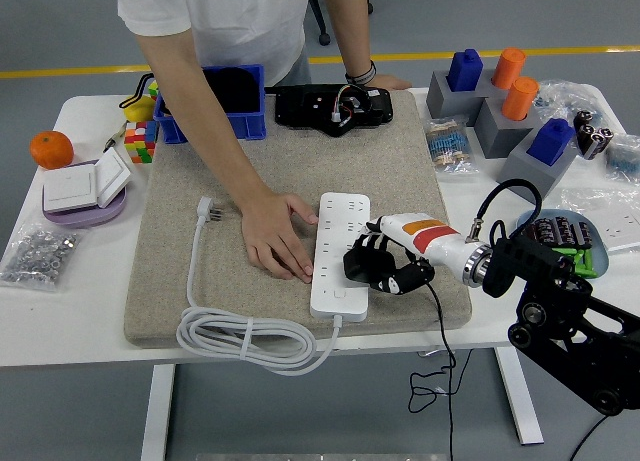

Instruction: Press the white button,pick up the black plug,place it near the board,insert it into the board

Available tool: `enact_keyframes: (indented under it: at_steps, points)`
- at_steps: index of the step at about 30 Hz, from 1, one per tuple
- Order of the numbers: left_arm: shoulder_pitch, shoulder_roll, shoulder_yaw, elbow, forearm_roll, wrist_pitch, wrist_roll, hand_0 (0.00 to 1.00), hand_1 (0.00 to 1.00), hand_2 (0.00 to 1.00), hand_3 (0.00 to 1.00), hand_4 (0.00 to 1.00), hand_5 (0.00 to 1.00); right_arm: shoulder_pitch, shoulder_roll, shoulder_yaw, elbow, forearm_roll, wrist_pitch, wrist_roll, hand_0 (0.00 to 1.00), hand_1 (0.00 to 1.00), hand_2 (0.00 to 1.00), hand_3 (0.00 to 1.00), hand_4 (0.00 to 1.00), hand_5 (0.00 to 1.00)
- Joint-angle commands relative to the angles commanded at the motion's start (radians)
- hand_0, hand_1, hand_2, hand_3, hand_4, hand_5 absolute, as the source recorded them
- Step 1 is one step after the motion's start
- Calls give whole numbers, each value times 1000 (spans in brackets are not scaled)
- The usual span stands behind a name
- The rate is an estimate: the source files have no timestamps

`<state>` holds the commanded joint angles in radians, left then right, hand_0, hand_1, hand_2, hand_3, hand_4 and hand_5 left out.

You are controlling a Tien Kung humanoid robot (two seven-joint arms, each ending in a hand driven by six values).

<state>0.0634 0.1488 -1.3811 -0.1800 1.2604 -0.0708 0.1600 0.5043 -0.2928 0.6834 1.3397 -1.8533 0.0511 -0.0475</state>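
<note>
A white power strip [338,226] lies lengthwise on the beige felt mat [290,161], its white cable [240,333] coiled at the mat's front edge. My right hand [385,269] reaches in from the right and is shut on the black plug [358,262], which sits against the strip's right side near its front end. I cannot tell whether the prongs are in a socket. The plug's black cord [441,341] hangs over the table's front edge. A person's hand [275,237] rests flat against the strip's left side. My left arm is out of view.
A white wall switch [72,187] on a purple dish sits at the left, beside an orange [50,148] and a bag of small metal parts [35,254]. At the back are a blue bin [215,106] and a black device [335,108]. Grey blocks with coloured pegs [500,106] stand at the right.
</note>
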Motion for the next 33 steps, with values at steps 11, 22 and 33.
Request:
enact_keyframes:
  at_steps: [11,22,33]
  points:
    - [-1,0,-2,0,2,0,1,704,699,670,711,722,287,3,8,-2,-1,11,-24,-3,187,256,461,552,778,2]
    - [0,-1,-3,0,2,0,1,705,698,670,712,722,288,3,12,-2,-5,4,-24,-18,206,298,486,554,833,2]
    - [0,-1,-1,0,1,0,0,705,699,670,712,722,287,1,11,-2,1,7,-15,-23,207,321,486,557,905,2]
